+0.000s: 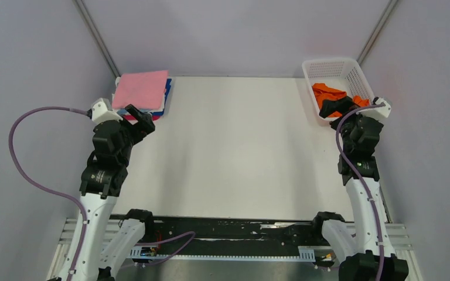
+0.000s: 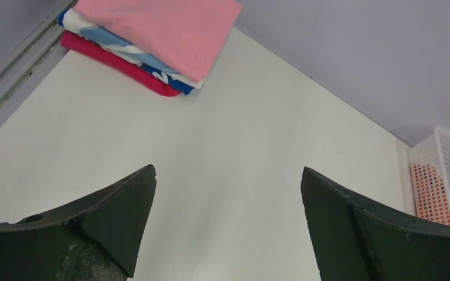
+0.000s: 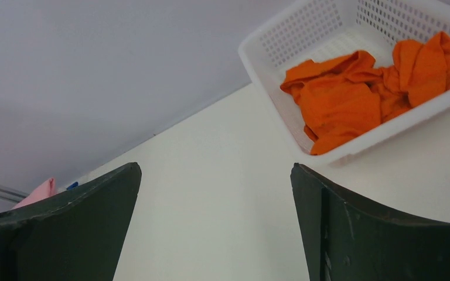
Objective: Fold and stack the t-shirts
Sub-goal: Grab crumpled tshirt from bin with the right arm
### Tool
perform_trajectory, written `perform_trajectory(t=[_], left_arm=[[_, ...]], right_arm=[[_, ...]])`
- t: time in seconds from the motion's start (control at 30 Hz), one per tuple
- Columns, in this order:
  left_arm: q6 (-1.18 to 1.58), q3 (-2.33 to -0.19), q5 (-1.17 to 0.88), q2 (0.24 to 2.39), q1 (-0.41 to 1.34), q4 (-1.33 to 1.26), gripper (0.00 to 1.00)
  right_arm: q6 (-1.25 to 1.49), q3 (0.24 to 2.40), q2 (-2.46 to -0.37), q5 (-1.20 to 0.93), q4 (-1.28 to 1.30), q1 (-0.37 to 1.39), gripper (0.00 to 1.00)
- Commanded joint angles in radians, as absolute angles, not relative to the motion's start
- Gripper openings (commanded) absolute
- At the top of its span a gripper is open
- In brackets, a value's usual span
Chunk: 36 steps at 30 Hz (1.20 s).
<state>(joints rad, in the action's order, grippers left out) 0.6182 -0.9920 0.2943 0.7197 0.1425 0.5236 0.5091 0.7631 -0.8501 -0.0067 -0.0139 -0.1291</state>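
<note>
Holding the left gripper (image 2: 227,172) wide, gripping nothing, with the stack of shirts (image 2: 164,29) lying folded ahead, left of its fingers. Holding the right gripper (image 3: 215,167) wide too, empty, with the orange shirt (image 3: 345,99) sitting crumpled in the basket (image 3: 269,41) ahead, right of its fingers.

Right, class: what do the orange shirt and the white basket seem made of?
Orange shirt: soft matte cloth, probably; it lies crumpled in loose folds. White basket: rigid plastic, apparently, smooth finish; its walls are an even moulded grid of holes.
</note>
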Motion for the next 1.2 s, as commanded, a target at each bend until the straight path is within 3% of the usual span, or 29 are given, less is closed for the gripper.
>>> perform_trajectory(t=[0.0,0.17,0.33,0.67,0.9,0.97,1.03,1.1,1.13,1.17], left_arm=[[0.651,-0.995,0.286,0.708,0.140,0.567,1.00],[0.712,-1.014,0.393,0.750,0.140,0.628,1.00],[0.666,-1.031,0.349,0.783,0.140,0.612,1.00],[0.626,-1.014,0.348,0.840,0.140,0.543,1.00],[0.588,-1.005,0.330,0.892,0.140,0.515,1.00],[0.575,-1.005,0.292,0.908,0.140,0.500,1.00],[0.572,-1.009,0.271,0.924,0.140,0.499,1.00],[0.577,-1.015,0.266,0.935,0.140,0.509,1.00],[0.578,-1.017,0.265,0.940,0.140,0.513,1.00],[0.583,-1.020,0.264,0.941,0.140,0.522,1.00]], right_arm=[[0.543,0.826,-0.915,0.079,0.149,-0.127,1.00],[0.452,0.912,-1.113,0.123,0.071,-0.166,1.00],[0.435,1.207,-1.467,-0.157,0.212,-0.270,1.00],[0.466,1.812,-2.098,-0.113,0.421,-0.280,1.00],[0.443,1.911,-2.269,0.042,0.471,-0.243,0.98],[0.410,1.927,-2.300,0.081,0.485,-0.229,0.92],[0.380,1.944,-2.328,0.098,0.489,-0.223,0.77],[0.376,1.971,-2.346,0.133,0.493,-0.222,0.37],[0.375,1.982,-2.346,0.154,0.495,-0.222,0.21],[0.371,1.991,-2.338,0.169,0.495,-0.222,0.12]])
